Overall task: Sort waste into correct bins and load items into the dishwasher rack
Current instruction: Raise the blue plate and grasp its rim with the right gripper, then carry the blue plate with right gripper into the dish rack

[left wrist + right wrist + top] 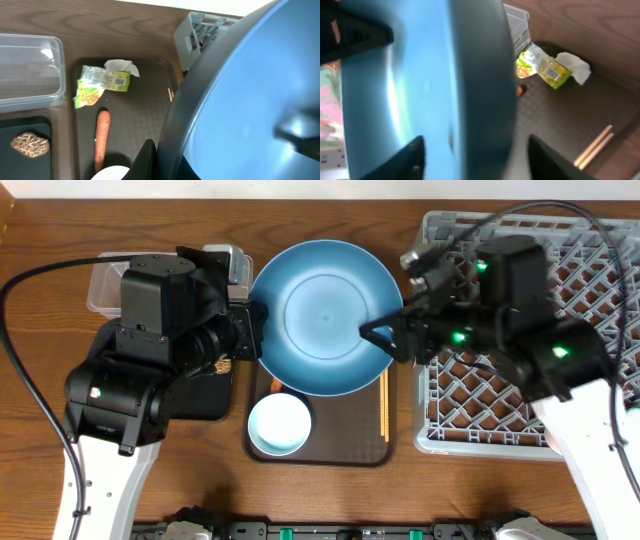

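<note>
Blue dish (325,315) held over brown tray (330,455), left jaws pinching its 9 o'clock rim, right jaws closing on the 3 o'clock rim. Overhead it hides wrapper (102,82) and carrot (101,137); chopsticks (384,410) half covered.

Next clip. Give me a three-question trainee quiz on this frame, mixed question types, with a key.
1. True or false: the small brown food lump lies in the clear tub.
2. Which thing is the left gripper closed on and the right gripper closing on, at opposite rims? A) the white-and-light-blue bowl B) the large dark blue dish C) the chopsticks
3. Fill in: on the brown serving tray, the carrot piece lies close to the yellow-green printed ____.

Key: 1 false, it lies in the black tray; 2 B; 3 wrapper.
</note>
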### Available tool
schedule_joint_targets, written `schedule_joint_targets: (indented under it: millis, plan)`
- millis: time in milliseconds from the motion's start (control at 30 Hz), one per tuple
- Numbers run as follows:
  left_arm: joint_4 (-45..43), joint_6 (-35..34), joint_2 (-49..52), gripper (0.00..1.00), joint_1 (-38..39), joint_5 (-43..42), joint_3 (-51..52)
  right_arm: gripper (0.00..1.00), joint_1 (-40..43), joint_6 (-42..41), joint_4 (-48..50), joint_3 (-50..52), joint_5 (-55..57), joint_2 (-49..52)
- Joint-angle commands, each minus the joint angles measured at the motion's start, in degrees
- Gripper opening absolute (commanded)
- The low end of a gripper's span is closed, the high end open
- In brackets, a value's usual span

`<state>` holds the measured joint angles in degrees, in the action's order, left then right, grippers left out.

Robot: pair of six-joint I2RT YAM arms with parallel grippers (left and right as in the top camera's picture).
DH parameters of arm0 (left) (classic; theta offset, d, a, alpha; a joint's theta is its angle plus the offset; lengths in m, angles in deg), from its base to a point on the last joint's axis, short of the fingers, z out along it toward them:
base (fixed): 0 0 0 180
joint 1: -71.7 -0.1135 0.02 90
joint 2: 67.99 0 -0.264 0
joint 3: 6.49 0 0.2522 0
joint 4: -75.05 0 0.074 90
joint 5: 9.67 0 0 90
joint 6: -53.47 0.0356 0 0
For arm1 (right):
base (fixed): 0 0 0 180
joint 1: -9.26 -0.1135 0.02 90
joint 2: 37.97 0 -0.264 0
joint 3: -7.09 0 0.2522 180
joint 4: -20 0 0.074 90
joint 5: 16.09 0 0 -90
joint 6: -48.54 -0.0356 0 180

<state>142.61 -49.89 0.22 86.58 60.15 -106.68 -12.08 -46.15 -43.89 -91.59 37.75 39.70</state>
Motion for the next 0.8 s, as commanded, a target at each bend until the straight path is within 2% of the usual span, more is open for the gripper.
schedule_joint_targets:
  millis: [0, 100, 167, 200, 233, 267, 300, 533, 767]
  plan:
    - [-1.0, 0.9, -0.6, 0.06, 3.0, -4.6, -0.3, 0.35, -0.4, -2.2, 1.5, -0.1, 2.9, 1.6]
    - [-1.7, 0.9, -0.6, 0.06, 5.1, -2.4, -0.3, 0.04, -0.4, -2.1, 2.4, -0.1, 3.0, 1.7]
    - [-2.3, 0.9, -0.6, 0.17, 6.1, -0.4, -0.3, 0.01, -0.3, -2.1, 2.4, -0.2, 4.1, 1.6]
    - [-2.5, 0.9, -0.6, 0.34, 6.4, 0.2, -0.3, 0.01, -0.3, -2.2, 2.0, -0.2, 6.0, 1.5]
    - [-2.8, 0.9, -0.6, 0.72, 6.5, 0.3, -0.3, 0.01, -0.2, -2.2, 1.4, -0.2, 8.3, 1.3]
    - [-3.1, 0.9, -0.6, 0.94, 6.5, 0.3, -0.3, 0.01, 0.1, -2.2, 0.6, -0.2, 11.3, 1.0]
    - [-3.4, 0.9, -0.6, 0.98, 6.5, 0.3, -0.3, 0.01, 0.5, -2.2, -0.3, -0.2, 14.8, 0.5]
    - [-3.8, 0.9, -0.7, 0.98, 6.4, 0.3, -0.3, 0.01, 8.0, -9.8, -6.1, -0.2, 54.5, -2.2]
    - [-1.8, 0.9, -0.8, 0.98, 6.4, 0.3, -0.3, 0.01, 16.9, -10.0, -5.5, -0.2, 88.1, -1.7]
